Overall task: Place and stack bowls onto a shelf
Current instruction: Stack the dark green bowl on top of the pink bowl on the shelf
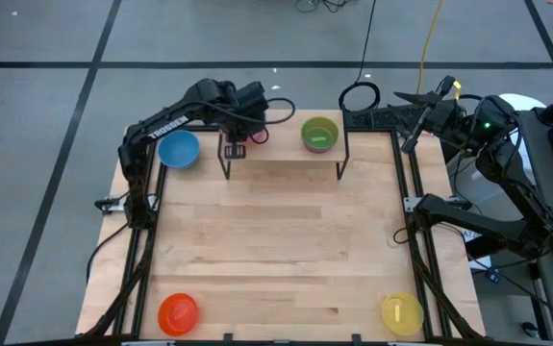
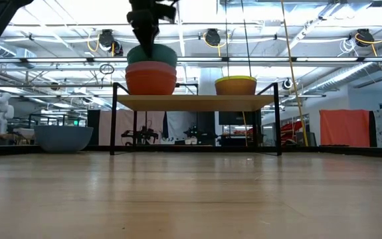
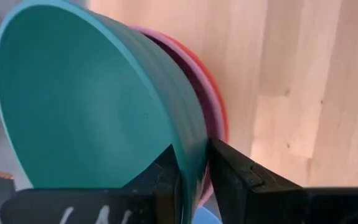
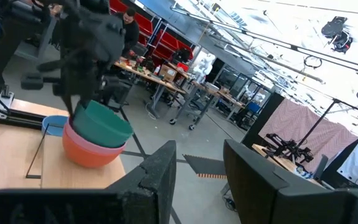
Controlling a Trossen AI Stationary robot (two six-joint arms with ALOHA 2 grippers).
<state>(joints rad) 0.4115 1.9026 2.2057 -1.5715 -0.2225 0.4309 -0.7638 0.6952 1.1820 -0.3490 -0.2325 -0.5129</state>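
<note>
1. Nearest me on the light wooden tabletop [image 1: 276, 250] sit a small round orange plastic bowl [image 1: 178, 312] at the near left corner and a matching yellow plastic bowl [image 1: 402, 312] at the near right, both untouched. I judge them light, stiff and thin-walled, so a rim pinch suits them best.

2. Farther back stands the low light-wood shelf on thin black metal legs [image 2: 197, 102]. A blue plastic bowl [image 1: 178, 149] rests on the tabletop just beside its left end.

3. On the shelf's left end is a nested stack: a red plastic bowl [image 2: 151, 83] at the bottom, a pink plastic bowl [image 4: 79, 138] inside it, and a teal plastic bowl [image 3: 91, 99] on top. My left gripper [image 3: 194, 171] has its fingers clenched on the teal bowl's rim, one inside the wall and one outside. The smooth plastic looks slippery, so I keep that pinch square.

4. On the shelf's right end a green plastic bowl [image 1: 319, 134] sits in another, orange-looking bowl [image 2: 236, 85].

5. My right gripper [image 4: 197, 168] waits beyond the tabletop's far right corner, fingers released and empty.
</note>
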